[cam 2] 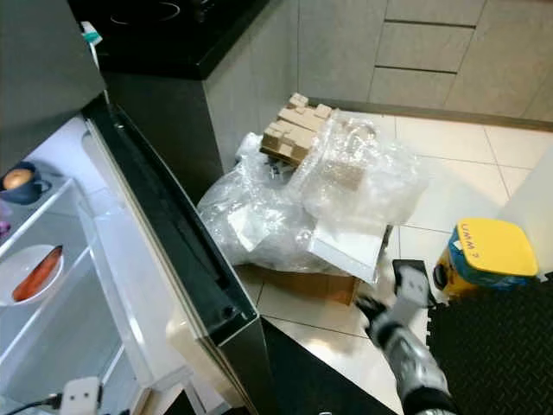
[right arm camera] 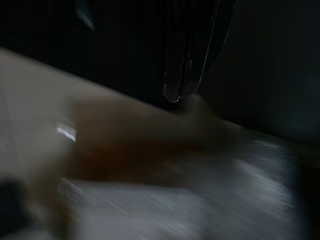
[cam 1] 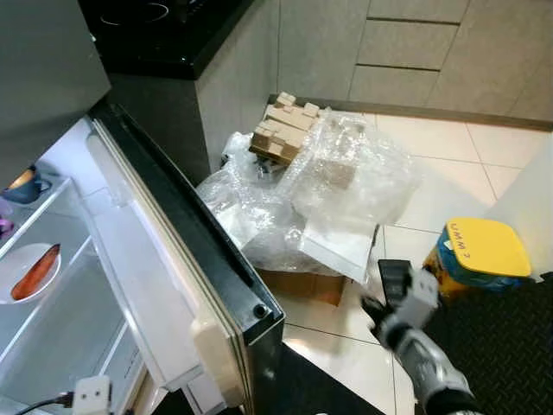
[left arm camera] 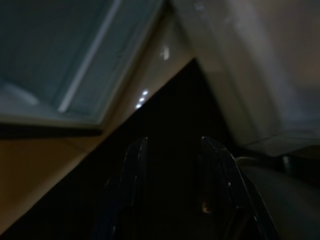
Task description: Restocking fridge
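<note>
Beside the open fridge door, right hand is raised over the floor, fingers together, empty. Left hand idle, fingers apart. Yellow-lidded tub not yet stocked; restocking looks barely started.

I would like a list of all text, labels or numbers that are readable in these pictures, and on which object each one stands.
"UMM ?" as best it reads, handwritten in dark marker on the yellow lid of the tub on the floor; the last sign is unclear.
The tub's blue side has print too small to read.
Nothing else carries readable text.

right arm raised, fingers closed
</note>
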